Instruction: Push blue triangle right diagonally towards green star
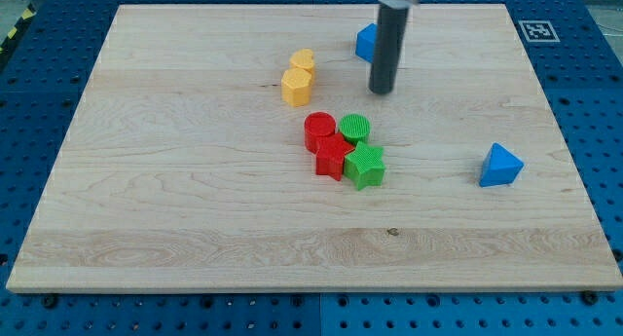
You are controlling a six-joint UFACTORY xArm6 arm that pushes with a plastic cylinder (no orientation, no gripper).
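A blue triangle (500, 166) lies at the view's right, near the board's right edge. A green star (366, 166) sits near the middle, in a tight cluster with a red star (332, 158), a red cylinder (318, 130) and a green cylinder (354, 128). My tip (382, 91) stands on the board above that cluster, well up and left of the blue triangle. A second blue block (365, 42) is partly hidden behind the rod at the view's top; its shape cannot be made out.
Two yellow blocks (298, 77) touch each other left of my tip. The wooden board (195, 200) rests on a blue pegboard table. A fiducial tag (534, 29) sits off the board's top right corner.
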